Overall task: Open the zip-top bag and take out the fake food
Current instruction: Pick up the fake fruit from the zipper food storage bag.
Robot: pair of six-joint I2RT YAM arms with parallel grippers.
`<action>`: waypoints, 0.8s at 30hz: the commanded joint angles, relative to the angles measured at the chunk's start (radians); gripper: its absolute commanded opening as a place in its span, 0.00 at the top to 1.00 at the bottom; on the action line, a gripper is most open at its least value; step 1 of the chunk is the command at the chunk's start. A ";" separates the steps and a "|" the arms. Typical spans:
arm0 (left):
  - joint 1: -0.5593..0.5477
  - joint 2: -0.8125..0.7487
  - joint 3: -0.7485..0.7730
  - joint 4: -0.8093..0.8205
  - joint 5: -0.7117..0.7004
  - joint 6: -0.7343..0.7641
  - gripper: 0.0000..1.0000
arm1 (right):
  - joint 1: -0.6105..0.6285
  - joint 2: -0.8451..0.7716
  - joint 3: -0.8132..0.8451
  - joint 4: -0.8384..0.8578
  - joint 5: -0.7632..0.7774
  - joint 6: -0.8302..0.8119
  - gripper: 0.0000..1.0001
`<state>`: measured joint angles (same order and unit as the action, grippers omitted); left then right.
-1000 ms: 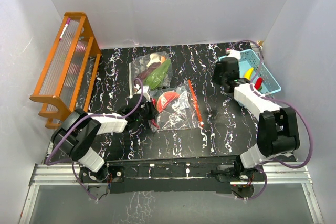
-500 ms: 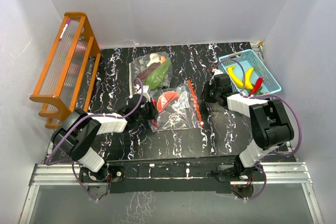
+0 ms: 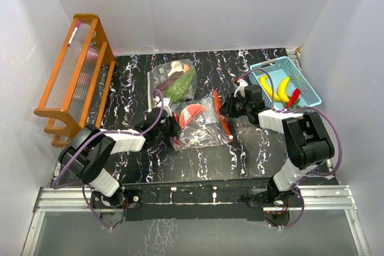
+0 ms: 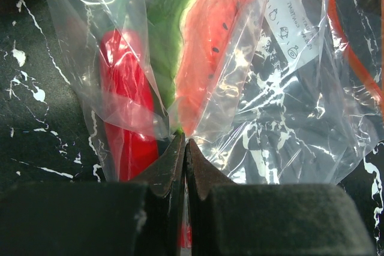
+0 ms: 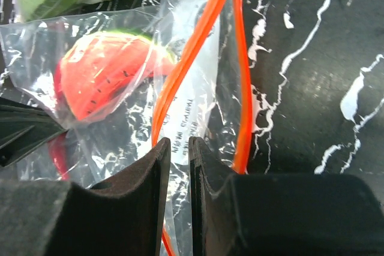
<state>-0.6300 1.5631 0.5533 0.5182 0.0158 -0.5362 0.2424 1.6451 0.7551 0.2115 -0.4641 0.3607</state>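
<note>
In the overhead view, the clear zip-top plastic bag (image 3: 203, 129) with an orange zip strip lies at the middle of the black marbled tabletop (image 3: 129, 97). Our left gripper (image 3: 170, 127) is clenched on the bag's 9 o'clock edge. From that wrist, its fingertips (image 4: 174, 154) press together on the film. Inside the bag, at 12 o'clock from them, are a red watermelon-slice toy (image 4: 207, 40) and a glossy red chilli pepper toy (image 4: 123, 88).

Our right gripper (image 3: 227, 108) sits at the bag's 2 o'clock edge, its fingers (image 5: 161, 151) all but closed, just over film and orange strip. A second clear bag (image 3: 157, 77) holding long green leafy pieces (image 3: 181, 85) lies at 11 o'clock of the first. Two yellow toy bananas (image 3: 283, 88) lie in the light-blue plastic basket (image 3: 271, 62) at 2 o'clock.
</note>
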 commanded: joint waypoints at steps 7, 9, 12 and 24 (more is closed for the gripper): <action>0.006 -0.026 -0.012 -0.007 0.013 -0.004 1.00 | 0.007 0.142 0.001 0.155 -0.014 0.057 0.78; 0.005 -0.037 -0.007 -0.025 0.015 0.000 1.00 | 0.007 0.158 -0.003 0.169 0.026 0.059 0.78; 0.006 -0.053 -0.006 -0.037 0.011 0.006 1.00 | 0.006 0.198 0.002 0.228 0.011 0.062 0.78; 0.006 -0.037 0.010 -0.041 0.018 -0.007 1.00 | 0.022 0.459 0.013 0.735 -0.308 0.230 0.65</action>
<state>-0.6300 1.5486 0.5495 0.4942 0.0181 -0.5400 0.2474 2.0388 0.7765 0.8307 -0.7071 0.5571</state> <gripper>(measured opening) 0.007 0.305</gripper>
